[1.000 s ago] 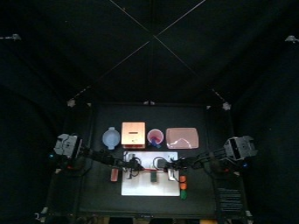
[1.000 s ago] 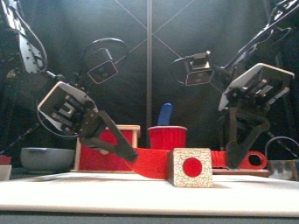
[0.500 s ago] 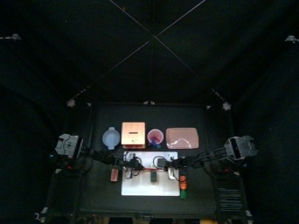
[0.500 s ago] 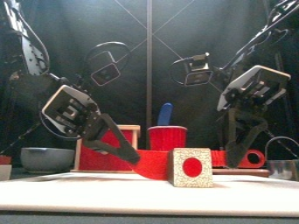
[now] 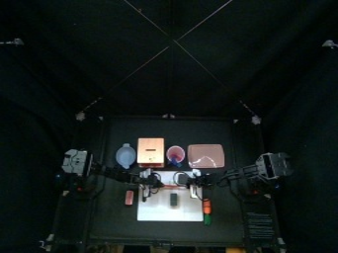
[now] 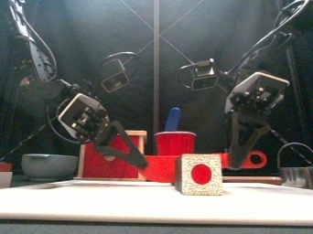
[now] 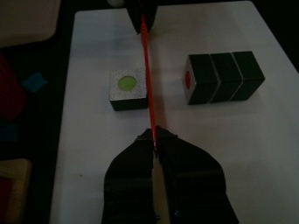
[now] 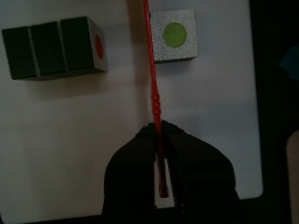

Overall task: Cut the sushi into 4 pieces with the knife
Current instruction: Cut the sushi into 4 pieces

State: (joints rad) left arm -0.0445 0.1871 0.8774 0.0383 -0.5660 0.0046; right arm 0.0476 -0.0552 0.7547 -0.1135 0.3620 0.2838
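Behind red knife [image 7: 143,70], green-centred piece [image 7: 125,85], seemingly front-hidden.

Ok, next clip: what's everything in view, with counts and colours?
Cutting board: one, white, front centre.
Sushi roll: three joined dark green blocks, on the board.
Sushi piece: one, separate, on the board.
Red knife: one, over the board between roll and piece.
Red cup: one, back row.
Blue knife: one, in the cup.
Wooden box: one, pale, red drawer front, left of cup.
Bowl: one, blue-grey, back left.
Tray: one, pink, back right.
Metal container: one, grey, far right.
Small toys: two, flanking the board, unclear.
Grippers: left gripper and right gripper, each shut on the knife.
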